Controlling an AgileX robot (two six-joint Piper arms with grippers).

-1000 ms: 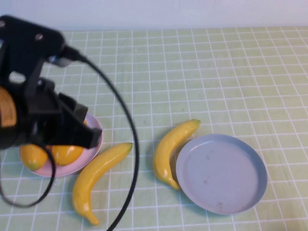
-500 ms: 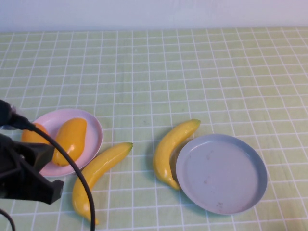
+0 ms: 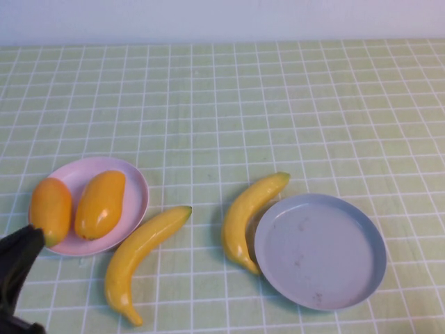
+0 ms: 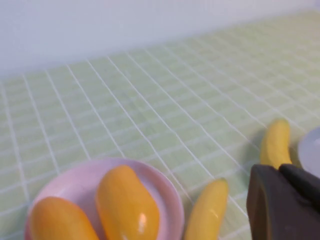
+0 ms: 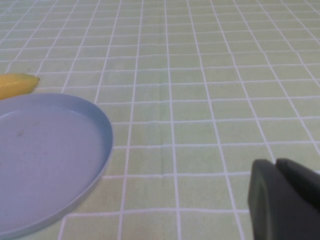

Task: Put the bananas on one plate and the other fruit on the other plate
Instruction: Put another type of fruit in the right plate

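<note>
Two orange-yellow mango-like fruits [image 3: 51, 211] [image 3: 100, 204] lie side by side on the pink plate [image 3: 139, 191] at the left. One banana [image 3: 142, 250] lies on the table just right of that plate. The other banana [image 3: 249, 216] lies against the left rim of the grey-blue plate [image 3: 320, 250], which holds nothing. My left gripper [image 4: 280, 170] is shut and empty, pulled back at the near left corner [image 3: 17, 268]; its view shows the pink plate [image 4: 170, 195], both fruits and both bananas. My right gripper [image 5: 276, 165] is shut and empty beside the grey-blue plate [image 5: 45, 160].
A pale green cloth with a white grid [image 3: 278, 104] covers the whole table up to the white wall at the back. Nothing else stands on it.
My left arm has pulled back from over the pink plate to the near left corner, uncovering the two orange-yellow fruits on it. The bananas and the grey-blue plate have not moved.
</note>
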